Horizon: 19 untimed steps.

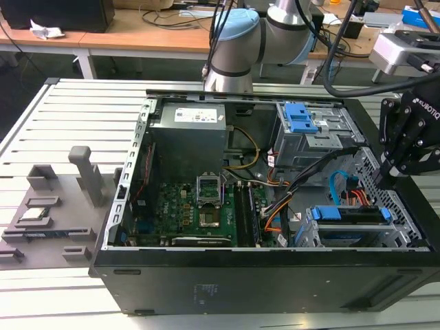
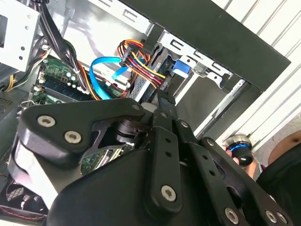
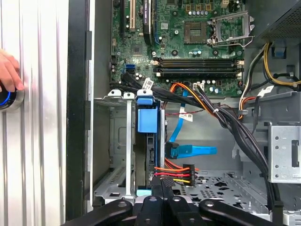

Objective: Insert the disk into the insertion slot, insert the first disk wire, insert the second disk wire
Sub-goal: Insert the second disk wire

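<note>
The disk, framed by its bright blue carrier, sits edge-on inside the insertion slot, a low grey cage. In the exterior view the disk lies in that cage at the case's front right corner. The first disk wire, orange, red and black, runs from a black plug to the disk's end. The second disk wire, light blue and flat, lies just beside the disk. My gripper is shut, its tips still short of the orange-red bundle. Both wires show past the fingers.
The taller cage with blue latches stands behind the slot. Black cable bundles cross beside the motherboard. A hand rests on a blue-ringed button outside the case wall. A grey fixture lies on the exterior view's left.
</note>
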Tool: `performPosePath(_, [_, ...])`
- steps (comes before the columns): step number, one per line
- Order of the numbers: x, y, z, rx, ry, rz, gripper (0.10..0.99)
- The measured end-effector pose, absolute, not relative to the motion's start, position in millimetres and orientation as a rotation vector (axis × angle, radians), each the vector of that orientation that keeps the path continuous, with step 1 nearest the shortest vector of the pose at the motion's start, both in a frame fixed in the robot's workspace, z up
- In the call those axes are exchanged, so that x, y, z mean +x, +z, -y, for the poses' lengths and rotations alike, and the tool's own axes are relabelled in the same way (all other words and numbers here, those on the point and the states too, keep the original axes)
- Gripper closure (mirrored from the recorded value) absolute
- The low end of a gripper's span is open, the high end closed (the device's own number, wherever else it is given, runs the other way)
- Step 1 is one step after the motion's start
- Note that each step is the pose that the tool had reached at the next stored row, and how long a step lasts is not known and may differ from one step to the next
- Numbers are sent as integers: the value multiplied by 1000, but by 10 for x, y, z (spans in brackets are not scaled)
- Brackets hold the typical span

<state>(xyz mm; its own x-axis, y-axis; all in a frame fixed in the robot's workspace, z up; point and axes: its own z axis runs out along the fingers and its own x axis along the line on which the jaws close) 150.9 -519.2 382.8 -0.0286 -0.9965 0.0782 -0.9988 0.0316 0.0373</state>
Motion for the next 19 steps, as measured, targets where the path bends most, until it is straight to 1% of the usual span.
performPosePath(1, [1510, 3829, 5192, 2130, 43, 2195, 973])
performPosePath(2, [1510, 3830, 5192, 2130, 43, 2195, 851])
performPosePath(3, [1509, 3830, 5192, 2130, 42, 2195, 784])
performPosePath(11, [1407, 3791, 5090, 2130, 43, 2195, 784])
performPosePath(15, [1153, 3725, 5086, 2127, 50, 2192, 784])
performPosePath(19, [1138, 3708, 5086, 2123, 51, 2195, 784])
